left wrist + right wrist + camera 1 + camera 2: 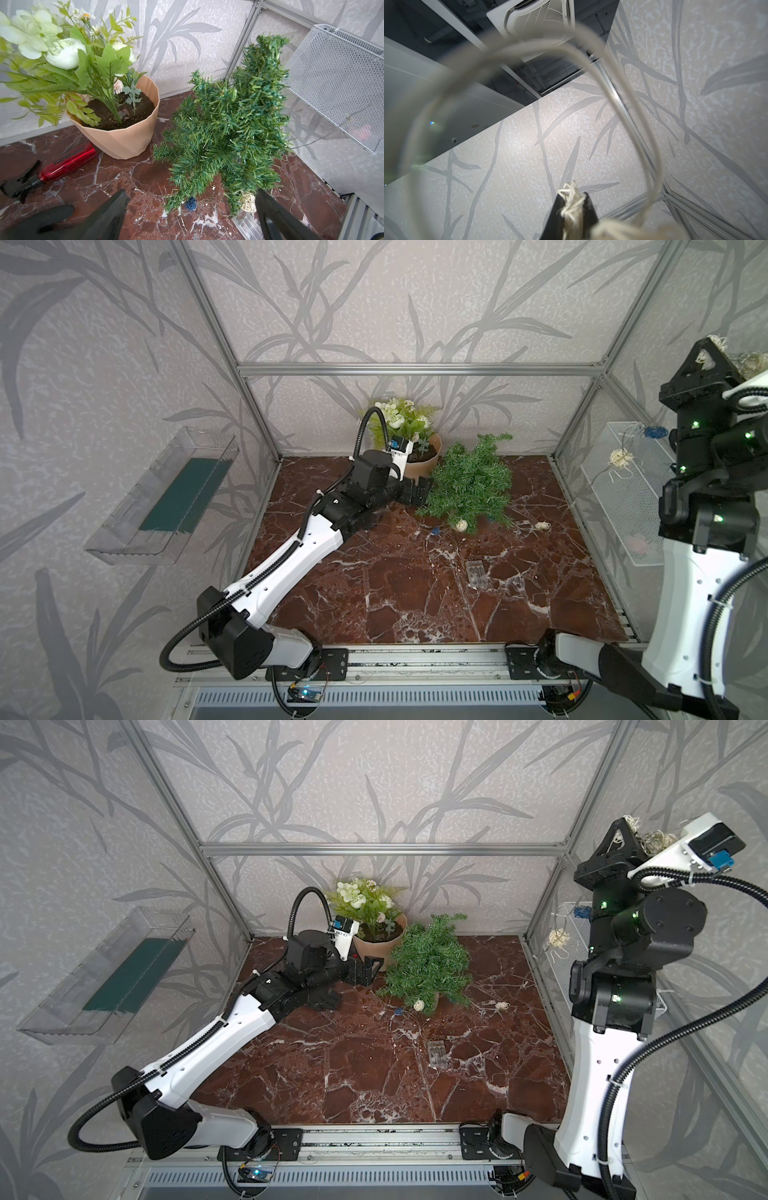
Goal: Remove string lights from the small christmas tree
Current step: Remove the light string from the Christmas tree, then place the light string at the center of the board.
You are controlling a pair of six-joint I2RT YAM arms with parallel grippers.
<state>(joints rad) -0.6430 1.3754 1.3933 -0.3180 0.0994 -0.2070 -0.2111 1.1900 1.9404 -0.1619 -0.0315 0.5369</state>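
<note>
The small christmas tree [469, 485], bushy and green, stands on the desk [374, 593] directly ahead of the left pincer [422, 491]. The string lights [461, 525] are pale wire carrying cream and blue woven balls. One cream ball is clamped in the raised right pincer [573, 197]. Other balls lie at the tree's foot. The clear battery box [476, 572] lies flat nearby.

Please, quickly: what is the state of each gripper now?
Left gripper: open, holding nothing, beside the small christmas tree.
Right gripper: closed on a cream ball of the string lights.
</note>
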